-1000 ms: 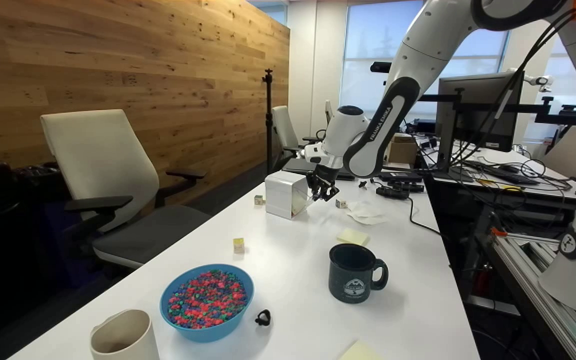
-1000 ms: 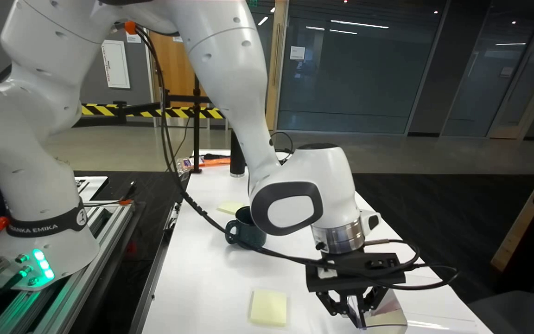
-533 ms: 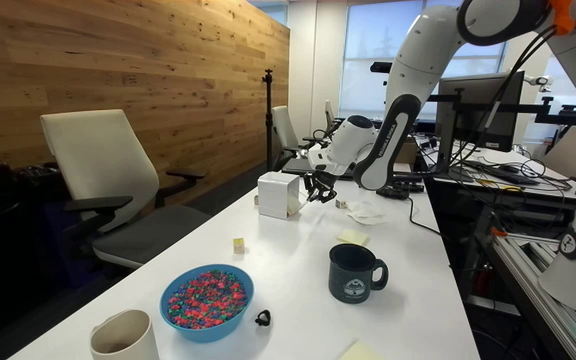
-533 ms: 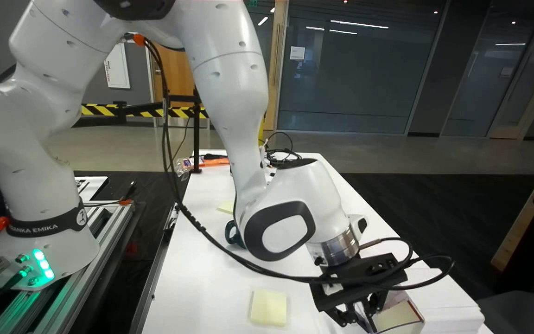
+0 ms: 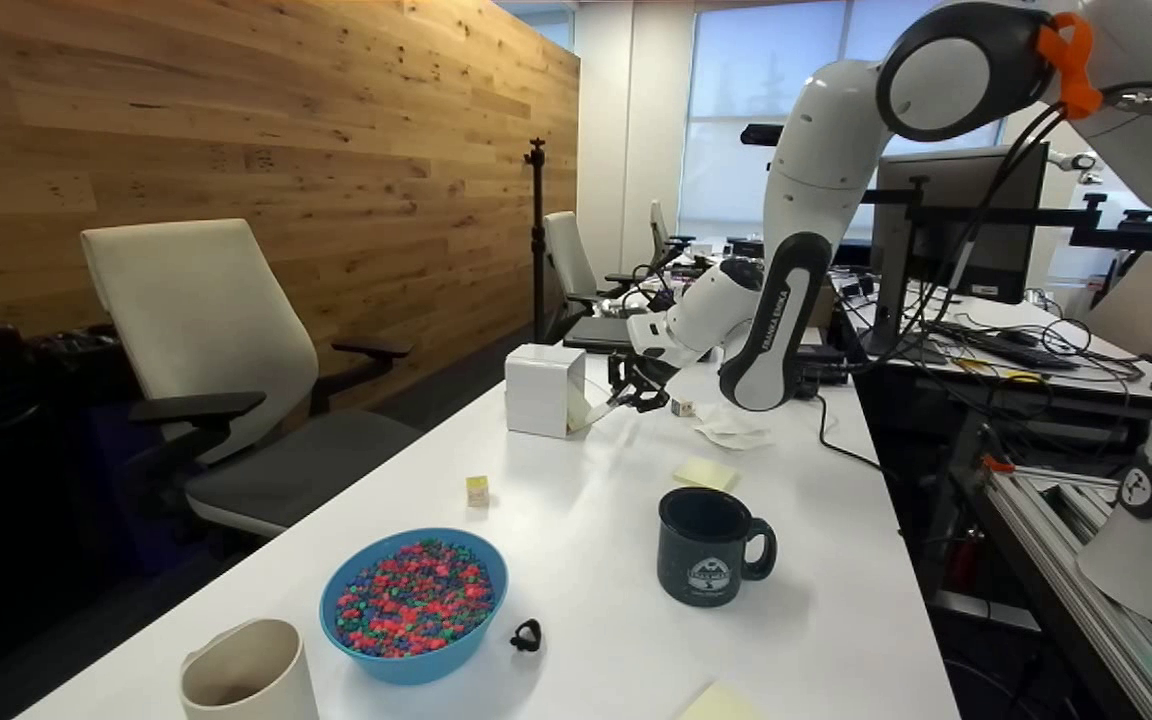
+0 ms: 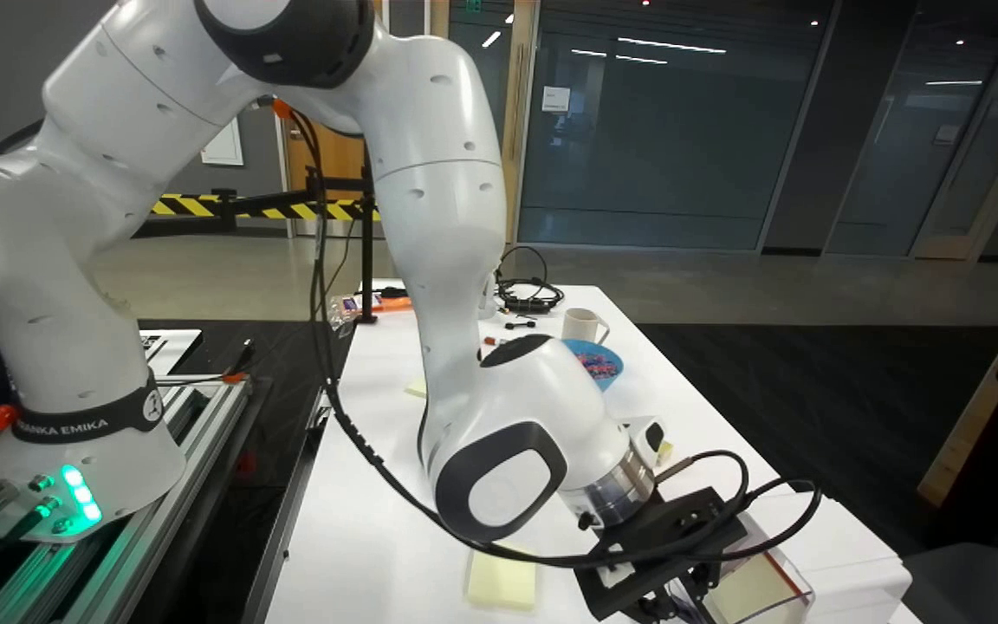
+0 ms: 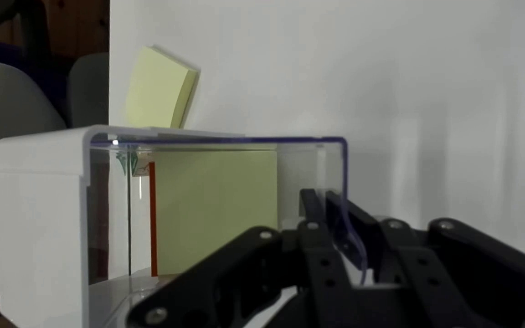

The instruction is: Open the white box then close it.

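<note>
Set narrow, the fingers apparently pinch the clear flap by its free edge, presumably where leverage for swinging it is greatest, while the white box rests on the table, mouth facing them.

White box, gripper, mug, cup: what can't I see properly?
White box: lower part cut off by the bottom edge in an exterior view and the wrist view.
Gripper: whether it grips the clear panel's rim; its own jaws hide the contact in the wrist view.
Dark mug: hidden behind the arm in an exterior view.
Mug lettering: too small to read in an exterior view.
Cream cup: base cut off by the bottom edge in an exterior view.
</note>
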### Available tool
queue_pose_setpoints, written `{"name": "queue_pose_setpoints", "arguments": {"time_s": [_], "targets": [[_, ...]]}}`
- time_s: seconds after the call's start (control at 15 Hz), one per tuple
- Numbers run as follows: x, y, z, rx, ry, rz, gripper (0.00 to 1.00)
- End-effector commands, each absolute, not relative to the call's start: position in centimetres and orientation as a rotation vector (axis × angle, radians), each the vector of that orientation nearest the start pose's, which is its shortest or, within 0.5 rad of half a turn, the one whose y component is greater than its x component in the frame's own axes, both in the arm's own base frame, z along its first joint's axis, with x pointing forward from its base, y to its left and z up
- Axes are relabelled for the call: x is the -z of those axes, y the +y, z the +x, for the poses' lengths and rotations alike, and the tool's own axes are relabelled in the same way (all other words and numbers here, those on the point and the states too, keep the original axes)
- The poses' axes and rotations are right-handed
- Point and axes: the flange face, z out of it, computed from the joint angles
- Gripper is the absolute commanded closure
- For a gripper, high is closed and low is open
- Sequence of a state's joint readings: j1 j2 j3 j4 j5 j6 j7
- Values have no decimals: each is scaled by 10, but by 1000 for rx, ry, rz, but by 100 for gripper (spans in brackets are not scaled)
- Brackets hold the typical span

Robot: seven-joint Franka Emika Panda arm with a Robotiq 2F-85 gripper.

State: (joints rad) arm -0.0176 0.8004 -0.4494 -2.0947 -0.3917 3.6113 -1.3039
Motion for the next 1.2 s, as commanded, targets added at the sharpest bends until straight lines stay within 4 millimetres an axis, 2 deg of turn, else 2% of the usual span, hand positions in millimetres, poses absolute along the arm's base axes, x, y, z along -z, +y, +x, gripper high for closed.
{"name": "queue_pose_setpoints", "arguments": {"time_s": [0.0, 0.6, 1.13], "targets": [[-125, -210, 561, -337, 1687, 1749, 97], [-110, -217, 563, -369, 1630, 1572, 97], [-99, -213, 570, -356, 1555, 1611, 97]]}}
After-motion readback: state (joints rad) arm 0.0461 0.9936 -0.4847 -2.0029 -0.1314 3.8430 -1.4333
